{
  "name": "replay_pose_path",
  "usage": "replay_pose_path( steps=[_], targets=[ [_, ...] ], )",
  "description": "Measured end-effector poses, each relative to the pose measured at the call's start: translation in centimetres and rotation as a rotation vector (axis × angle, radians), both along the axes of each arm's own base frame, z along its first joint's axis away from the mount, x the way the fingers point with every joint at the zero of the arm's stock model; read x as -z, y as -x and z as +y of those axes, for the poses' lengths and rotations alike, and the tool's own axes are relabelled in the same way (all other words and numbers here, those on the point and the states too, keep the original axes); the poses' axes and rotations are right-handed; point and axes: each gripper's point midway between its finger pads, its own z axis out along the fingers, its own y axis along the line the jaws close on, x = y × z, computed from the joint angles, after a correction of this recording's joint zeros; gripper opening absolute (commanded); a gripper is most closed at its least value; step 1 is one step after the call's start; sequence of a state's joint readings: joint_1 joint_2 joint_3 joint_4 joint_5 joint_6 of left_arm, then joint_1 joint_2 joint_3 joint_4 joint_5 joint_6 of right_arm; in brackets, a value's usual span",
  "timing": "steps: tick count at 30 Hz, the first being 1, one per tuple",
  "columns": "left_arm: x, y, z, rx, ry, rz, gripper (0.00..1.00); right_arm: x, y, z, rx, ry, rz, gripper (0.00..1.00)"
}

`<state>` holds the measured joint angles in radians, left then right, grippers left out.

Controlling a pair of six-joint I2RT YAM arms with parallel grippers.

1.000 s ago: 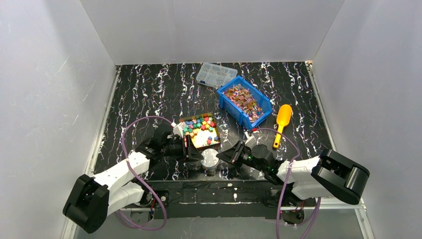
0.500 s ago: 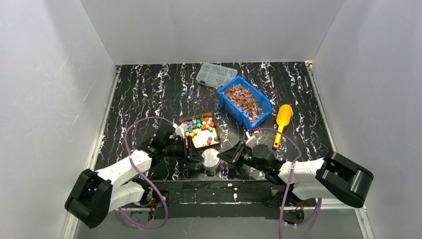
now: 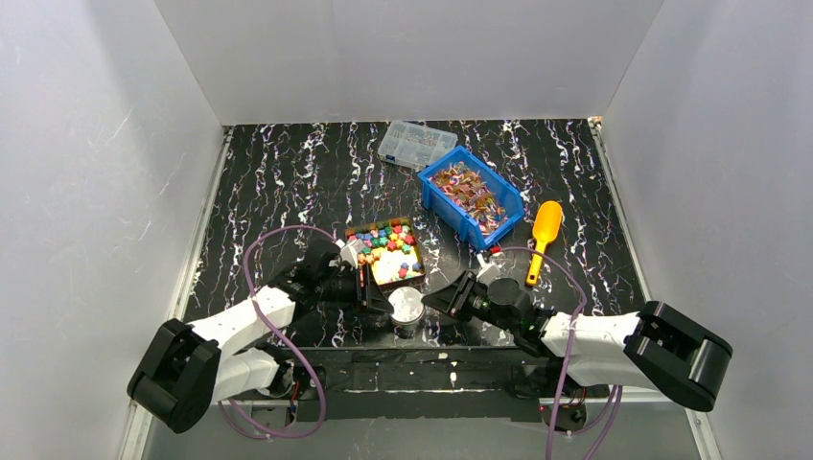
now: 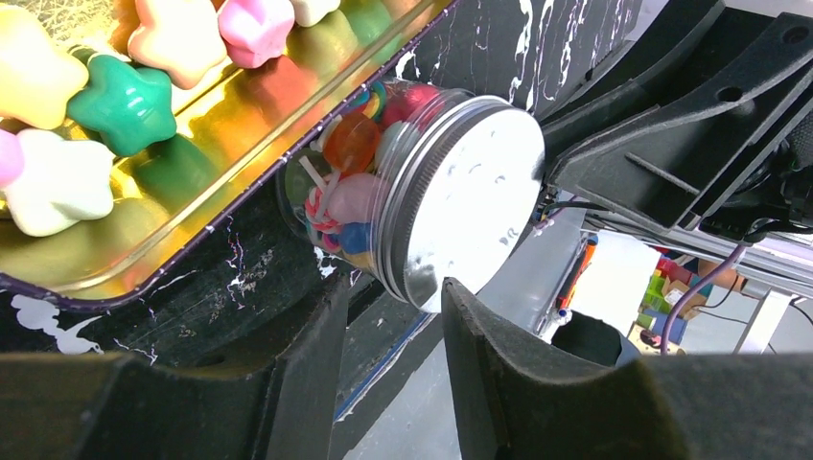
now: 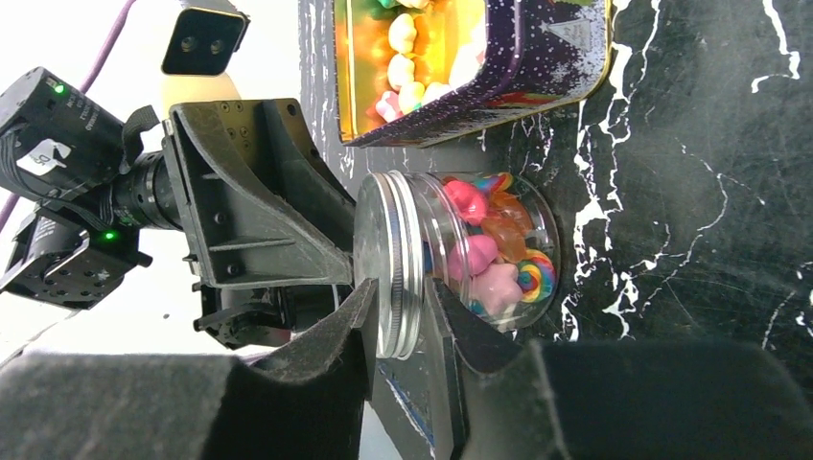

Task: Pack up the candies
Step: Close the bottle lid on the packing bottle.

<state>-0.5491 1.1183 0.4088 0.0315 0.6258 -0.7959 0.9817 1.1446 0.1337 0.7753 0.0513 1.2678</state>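
Candies (image 5: 489,254) in the lidded jar (image 3: 406,309) stand at the middle of the table's (image 3: 288,172) near edge, axis upright, between both arms; right gripper (image 5: 401,287) is at the jar, jaws straddling the lid (image 5: 388,251) rim, clamped or slack I cannot tell; left gripper (image 4: 393,287) is just left, jaws part shut, straddling the rim too.

Plain white walls (image 3: 403,57) enclose black marbled table (image 3: 288,172).

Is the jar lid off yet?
No, the silver lid sits on the jar, closed over the candies seen through its clear wall.
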Motion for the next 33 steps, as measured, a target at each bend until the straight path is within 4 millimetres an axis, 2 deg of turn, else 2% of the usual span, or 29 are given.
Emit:
replay_pose_path(
  steps=[10,24,33],
  targets=[
    [-0.2,-0.1,-0.2,0.006,0.006,-0.007,0.39,0.9,0.3,-0.6,-0.011,0.062,-0.007,0.4],
    [-0.2,-0.1,-0.2,0.012,0.006,-0.015,0.49,1.8,0.0,-0.4,-0.038,0.164,-0.016,0.43],
    [0.9,-0.2,0.0,0.006,-0.025,0.008,0.55,1.9,-0.2,0.0,-0.045,0.189,-0.013,0.44]
  ],
)
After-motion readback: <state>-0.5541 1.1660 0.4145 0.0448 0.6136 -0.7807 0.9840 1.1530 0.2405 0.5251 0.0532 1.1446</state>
